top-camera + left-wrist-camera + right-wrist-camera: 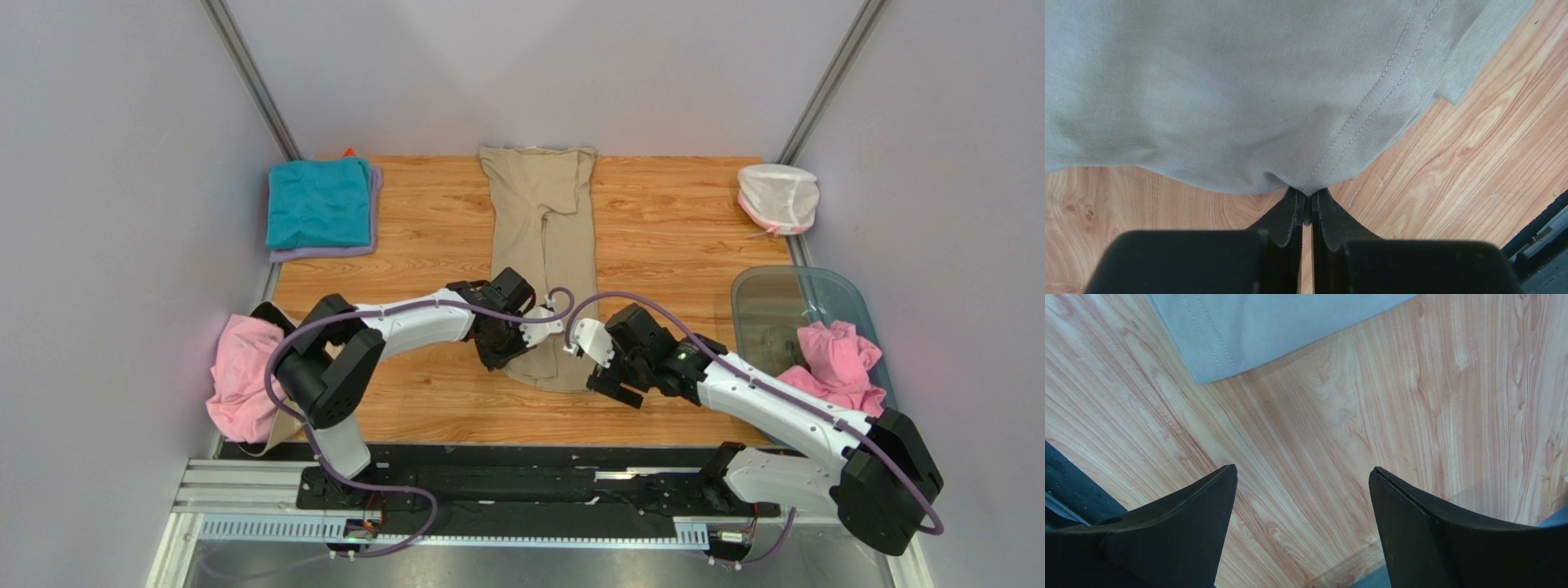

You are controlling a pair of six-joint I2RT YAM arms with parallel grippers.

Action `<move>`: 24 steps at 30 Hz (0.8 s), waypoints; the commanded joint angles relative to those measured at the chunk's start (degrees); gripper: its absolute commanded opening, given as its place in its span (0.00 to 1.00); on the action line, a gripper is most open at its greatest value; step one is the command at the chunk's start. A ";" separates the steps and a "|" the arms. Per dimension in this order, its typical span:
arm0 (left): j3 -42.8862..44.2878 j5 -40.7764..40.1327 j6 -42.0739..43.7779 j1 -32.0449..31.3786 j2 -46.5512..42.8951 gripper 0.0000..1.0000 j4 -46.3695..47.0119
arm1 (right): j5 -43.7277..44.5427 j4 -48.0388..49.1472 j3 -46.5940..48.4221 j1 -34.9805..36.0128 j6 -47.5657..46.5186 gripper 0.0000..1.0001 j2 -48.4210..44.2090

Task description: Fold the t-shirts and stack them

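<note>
The tan-beige t-shirt (pixel 543 233) lies folded into a long narrow strip down the middle of the table. My left gripper (pixel 513 347) is shut on its near hem; in the left wrist view the tan cloth (pixel 1229 92) is pinched between the closed fingertips (pixel 1308 199). My right gripper (pixel 613 377) is open and empty just right of the strip's near end, over bare wood; its wrist view shows the shirt's corner (pixel 1247 331) ahead of the fingers (pixel 1198 508). A folded teal t-shirt (pixel 319 202) rests on a lilac one (pixel 321 252) at the far left.
A pink t-shirt (pixel 243 375) hangs at the table's left near edge. Another pink t-shirt (pixel 840 363) sits in the clear bluish tub (pixel 773 300) at the right. A white net pouch (pixel 778 196) lies at the far right corner.
</note>
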 commanded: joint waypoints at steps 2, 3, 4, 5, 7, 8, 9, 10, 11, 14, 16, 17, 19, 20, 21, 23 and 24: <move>-0.40 2.74 -0.11 -0.36 3.44 0.00 -2.40 | -0.74 1.94 0.92 4.06 0.32 0.84 2.17; 0.04 3.26 -0.03 -0.45 3.53 0.00 -2.57 | -0.74 2.29 1.01 5.72 0.23 0.84 2.69; 0.22 3.44 0.15 -0.45 3.53 0.00 -2.84 | -0.83 2.64 1.27 6.52 -0.21 0.83 4.09; 0.48 3.53 0.24 -0.53 3.53 0.00 -3.27 | -0.48 3.61 1.36 7.40 -0.30 0.83 4.71; 0.75 3.71 0.68 -0.80 3.62 0.00 -3.63 | 0.14 4.66 1.71 9.51 -1.17 0.83 6.12; 0.75 3.88 0.68 -0.71 3.70 0.00 -3.63 | 0.31 5.89 1.71 10.04 -1.53 0.82 7.34; 0.75 4.06 0.68 -0.71 3.79 0.00 -3.80 | 0.58 6.77 1.71 10.83 -1.97 0.82 7.97; 0.75 4.06 0.76 -0.88 4.05 0.00 -3.81 | 1.01 7.47 1.71 10.93 -2.84 0.82 8.67; 0.75 4.15 0.94 -0.97 4.14 0.00 -3.81 | 1.11 8.70 1.89 10.93 -3.20 0.82 10.24; 0.49 3.88 0.94 -1.06 4.41 0.00 -3.81 | 1.46 10.82 1.98 10.93 -4.69 0.80 13.23; 0.13 3.80 1.03 -1.06 4.41 0.00 -3.72 | 1.37 11.78 2.06 10.93 -5.22 0.79 14.65; 0.05 3.71 1.20 -1.15 4.32 0.00 -3.72 | 1.28 12.66 2.24 10.93 -5.66 0.78 15.17; -0.13 3.71 1.29 -1.15 4.32 0.00 -3.72 | 1.46 13.46 2.42 10.93 -6.27 0.77 16.76; -0.13 3.71 1.47 -1.15 4.41 0.00 -3.54 | 1.55 14.15 2.59 10.93 -6.80 0.77 17.37; -0.22 3.79 1.47 -1.15 4.50 0.00 -3.63 | 1.72 14.51 2.68 11.01 -7.24 0.76 18.33; -0.13 3.97 1.47 -1.24 4.93 0.00 -3.46 | 1.90 15.21 3.29 10.93 -7.77 0.74 19.48; -0.13 4.06 1.47 -1.24 5.11 0.00 -3.45 | 1.90 15.39 3.56 10.93 -7.68 0.74 20.53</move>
